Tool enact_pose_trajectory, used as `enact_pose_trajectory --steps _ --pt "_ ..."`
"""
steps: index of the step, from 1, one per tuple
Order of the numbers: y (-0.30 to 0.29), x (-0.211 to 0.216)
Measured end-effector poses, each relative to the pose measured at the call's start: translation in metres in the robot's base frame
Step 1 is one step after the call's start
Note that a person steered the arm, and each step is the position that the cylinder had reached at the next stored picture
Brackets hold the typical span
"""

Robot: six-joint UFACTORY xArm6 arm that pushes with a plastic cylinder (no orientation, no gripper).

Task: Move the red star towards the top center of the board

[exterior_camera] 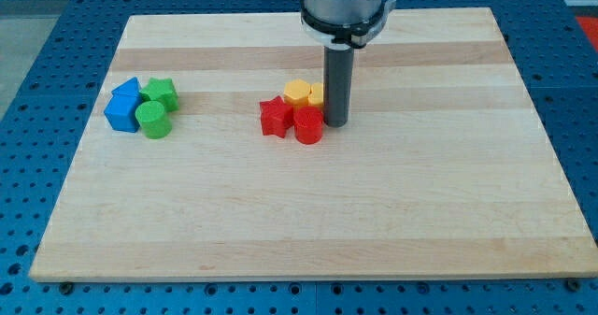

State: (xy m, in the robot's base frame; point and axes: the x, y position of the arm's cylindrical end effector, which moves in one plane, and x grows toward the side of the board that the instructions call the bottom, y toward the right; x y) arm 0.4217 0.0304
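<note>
The red star (274, 117) lies near the middle of the wooden board (308, 212), at the left of a small cluster. A red cylinder (308, 126) touches its right side. A yellow hexagonal block (297, 93) sits just above them, and another yellow block (317, 94) shows partly behind the rod. My tip (335, 123) rests on the board right next to the red cylinder's right side, to the right of the red star.
At the view's left is a second cluster: a blue block (128, 90), a blue block (121, 113), a green star-like block (161, 93) and a green cylinder (152, 121). The arm's mount (342, 7) hangs over the board's top centre.
</note>
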Motion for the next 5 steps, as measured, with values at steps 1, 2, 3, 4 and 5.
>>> enact_pose_trajectory --steps 1,2,3,4,5 --pt "0.017 0.000" --pt "0.032 0.019" --pt "0.013 0.038" --pt "-0.012 0.028" --pt "-0.029 0.015"
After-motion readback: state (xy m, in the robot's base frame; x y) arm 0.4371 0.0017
